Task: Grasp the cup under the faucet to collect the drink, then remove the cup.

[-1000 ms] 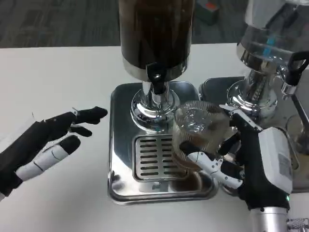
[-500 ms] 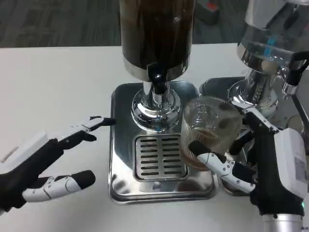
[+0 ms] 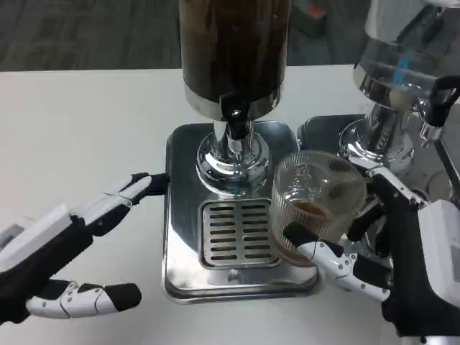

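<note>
A ribbed clear plastic cup (image 3: 313, 203) with a little brown drink at its bottom stands to the right of the faucet (image 3: 233, 121), over the right edge of the steel drip tray (image 3: 180, 237). My right hand (image 3: 402, 259) grips the cup from its right side, fingers wrapped around its lower half. The dark drink dispenser (image 3: 233, 50) rises above the faucet. My left hand (image 3: 65, 251) hovers over the table left of the tray, fingers spread and holding nothing, one fingertip near the tray's left rim.
A second dispenser (image 3: 402, 72) with a clear tank stands at the back right on its own steel tray (image 3: 316, 129), close behind my right hand. The slotted grate (image 3: 237, 233) lies in the middle of the drip tray. White table stretches to the left.
The cup in my right hand has shifted slightly right and toward me, away from the faucet. My left hand has dropped lower in the picture and turned, its fingers still apart.
</note>
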